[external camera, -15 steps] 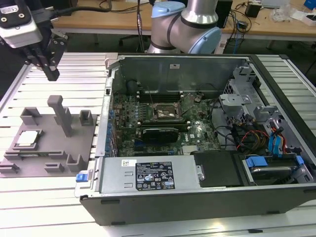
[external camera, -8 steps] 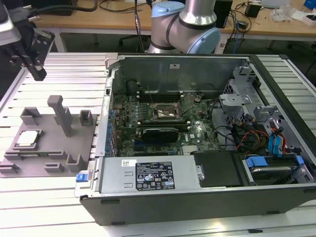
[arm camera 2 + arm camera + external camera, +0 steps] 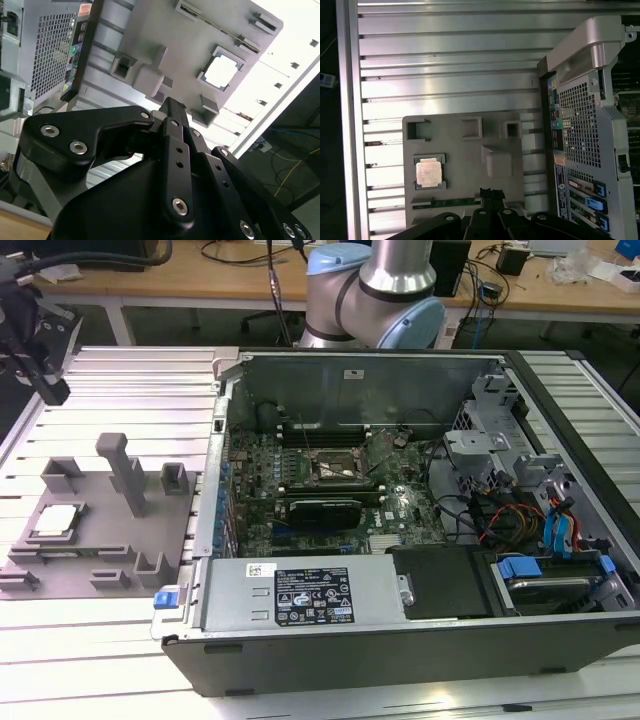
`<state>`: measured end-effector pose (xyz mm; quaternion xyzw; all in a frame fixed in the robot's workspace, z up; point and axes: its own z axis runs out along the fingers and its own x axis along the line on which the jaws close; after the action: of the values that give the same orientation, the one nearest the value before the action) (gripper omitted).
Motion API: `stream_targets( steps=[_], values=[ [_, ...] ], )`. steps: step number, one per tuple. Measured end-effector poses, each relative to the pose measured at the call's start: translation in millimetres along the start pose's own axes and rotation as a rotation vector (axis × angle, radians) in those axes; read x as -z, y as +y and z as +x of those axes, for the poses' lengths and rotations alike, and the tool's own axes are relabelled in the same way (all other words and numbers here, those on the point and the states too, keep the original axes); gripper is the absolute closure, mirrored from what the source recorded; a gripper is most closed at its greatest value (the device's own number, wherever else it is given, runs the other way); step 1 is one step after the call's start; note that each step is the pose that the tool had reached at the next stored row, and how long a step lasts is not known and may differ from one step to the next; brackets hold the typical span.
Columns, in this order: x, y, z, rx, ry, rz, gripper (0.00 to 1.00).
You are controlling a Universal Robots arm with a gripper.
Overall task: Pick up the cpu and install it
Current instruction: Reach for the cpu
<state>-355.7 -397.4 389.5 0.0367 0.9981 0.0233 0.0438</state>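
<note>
One cpu [image 3: 430,173] in fixture [image 3: 457,155], one closed tool [image 3: 491,192]

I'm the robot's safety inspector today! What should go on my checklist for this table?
Surface: ribbed metal table, with a gray holder lying on it.
Job's things: the cpu sits flat in a pocket of the holder. The computer case is open, and the socket is on the board inside.
Clutter: a thin green strip in the holder.
Grippers: the tool hangs above the holder, near the cpu but not touching it.
Cables: coloured wires inside the case.
Surroundings: arm base and wooden desks behind.
</note>
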Motion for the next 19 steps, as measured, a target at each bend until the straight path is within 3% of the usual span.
stream_targets(
  steps=[7, 10, 19],
  values=[
    [-11.4, -1.9, 17.2, 0.0, 0.0001, 0.0, 0.89],
    [-19.8, -3.3, 29.7, 0.0, -0.0001, -0.0001, 0.89],
    [-41.1, -8.6, 45.7, 0.0, 0.0, -0.0001, 0.89]
  ],
)
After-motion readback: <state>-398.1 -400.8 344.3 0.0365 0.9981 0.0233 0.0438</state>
